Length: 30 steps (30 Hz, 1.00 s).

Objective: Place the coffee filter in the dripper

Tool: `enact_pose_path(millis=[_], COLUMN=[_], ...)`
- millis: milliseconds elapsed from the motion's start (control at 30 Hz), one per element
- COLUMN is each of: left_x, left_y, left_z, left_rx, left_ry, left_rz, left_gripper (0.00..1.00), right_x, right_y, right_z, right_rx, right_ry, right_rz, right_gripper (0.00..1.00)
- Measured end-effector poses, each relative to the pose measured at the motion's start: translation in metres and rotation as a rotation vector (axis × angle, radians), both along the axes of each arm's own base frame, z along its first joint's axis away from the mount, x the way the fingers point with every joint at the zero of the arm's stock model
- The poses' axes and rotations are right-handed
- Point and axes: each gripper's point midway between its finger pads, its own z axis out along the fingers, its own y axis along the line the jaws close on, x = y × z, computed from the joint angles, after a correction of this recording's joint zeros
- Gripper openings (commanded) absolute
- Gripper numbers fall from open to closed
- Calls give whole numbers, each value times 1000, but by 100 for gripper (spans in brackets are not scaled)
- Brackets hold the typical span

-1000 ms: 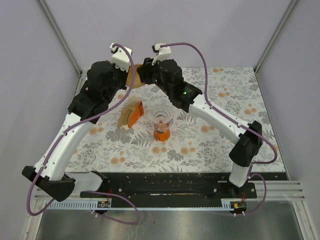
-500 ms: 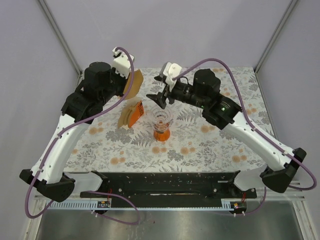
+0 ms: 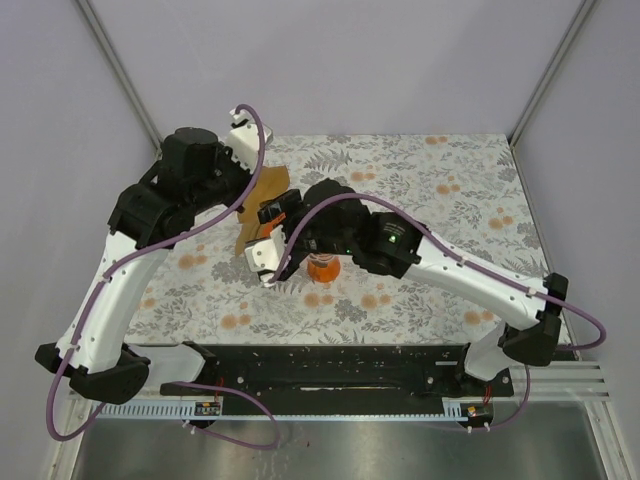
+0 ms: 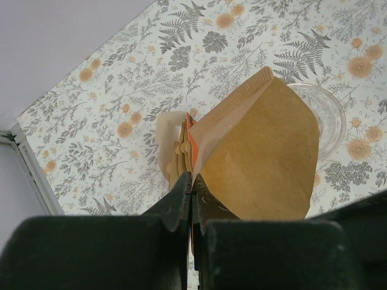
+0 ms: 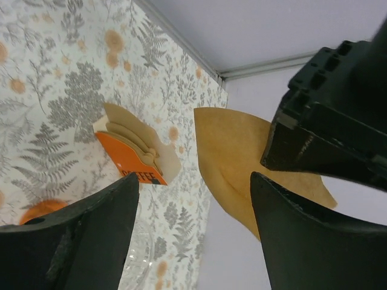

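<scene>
Right wrist, orange holder (image 5: 125, 159) lettered "COFFEE" (partly hidden), coffee filter (image 5: 239, 158) nearby

Stack of brown filters in orange holder (image 3: 270, 217) (image 4: 181, 151) (image 5: 132, 161) stands upright on floral tabletop (image 3: 450, 190), left of centre, well off every edge. Black rail (image 3: 330, 365) runs along near edge. Lavender walls (image 3: 330, 60) around.

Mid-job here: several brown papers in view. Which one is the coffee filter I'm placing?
On the floral table, look just left of centre to the left arm's tool, pinched shut. The thin light-brown fan-shaped paper filter is held in it, off the table. Unlike the thick brown filter bundle in the orange holder standing nearby, it is one single sheet.
</scene>
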Motion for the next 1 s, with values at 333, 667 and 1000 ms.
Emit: enact_pose_path(millis=[333, 667, 1000], left_x=[-14, -16, 9], left_y=[-2, -4, -34], left_z=[-14, -20, -44], left_rx=[29, 49, 58], left_ry=[65, 83, 197], left_rz=[-48, -76, -119], left_gripper=[0, 0, 0], right_x=[49, 71, 57], right_y=[4, -3, -36], right_z=[-35, -53, -69], right_rx=[-235, -326, -334], right_ry=[-171, -200, 21], right_rz=[-158, -276, -247], right_gripper=[62, 16, 6])
